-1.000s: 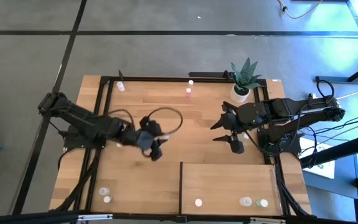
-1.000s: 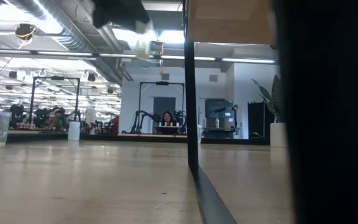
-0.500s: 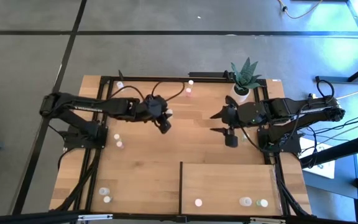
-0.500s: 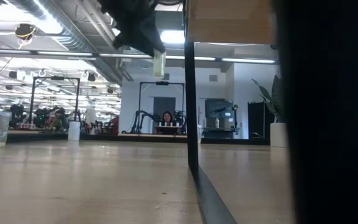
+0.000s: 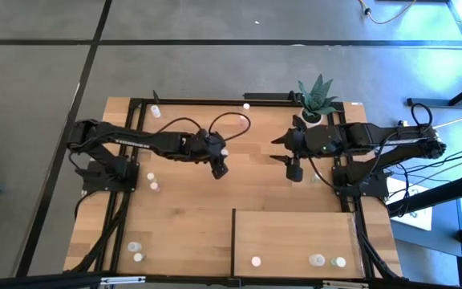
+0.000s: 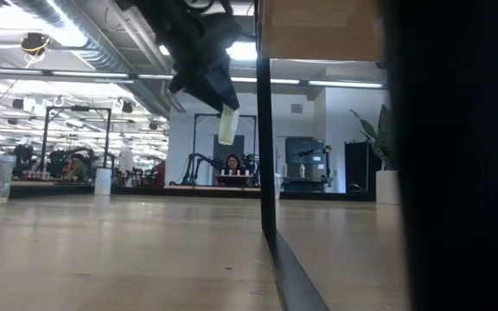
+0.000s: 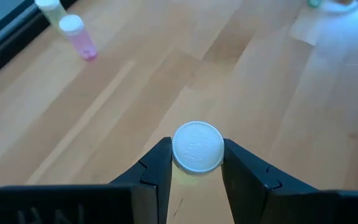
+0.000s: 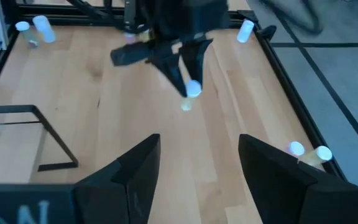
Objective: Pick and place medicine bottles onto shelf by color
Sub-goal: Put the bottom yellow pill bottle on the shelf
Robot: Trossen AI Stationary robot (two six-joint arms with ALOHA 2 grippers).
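Observation:
My left gripper (image 5: 220,167) hovers over the table's middle, shut on a pale yellow medicine bottle (image 6: 226,126) with a white cap (image 7: 197,146). My right gripper (image 5: 293,168) hangs open and holds nothing, right of centre by the plant; its fingers (image 8: 129,177) frame the left gripper in the right wrist view. The shelf (image 5: 295,233) is a pale panel at the near right, with three bottles (image 5: 318,259) standing along its near edge. More bottles stand on the tabletop: a pink one (image 7: 79,38) at the far edge, two (image 5: 153,181) at the left and two (image 5: 136,251) at the near left. My left gripper pinches the bottle's capped top end (image 7: 178,163) between its two fingers (image 7: 157,168). The fingers slant down from the table's left. The bottle hangs almost upright below the fingertips (image 6: 219,93), its bottom well clear of the table.
A green plant in a white pot (image 5: 312,117) stands at the far right, close to my right arm. A dark upright edge (image 6: 264,138) crosses the low view. Two bottles (image 8: 306,150) stand by the table's frame in the right wrist view. Bare planks lie between the grippers.
My left gripper has carried the bottle from the middle left toward the table's far edge and right, then sunk lower; the bottle stays hanging clear of the table. My right gripper has swung a little toward the far edge, still open.

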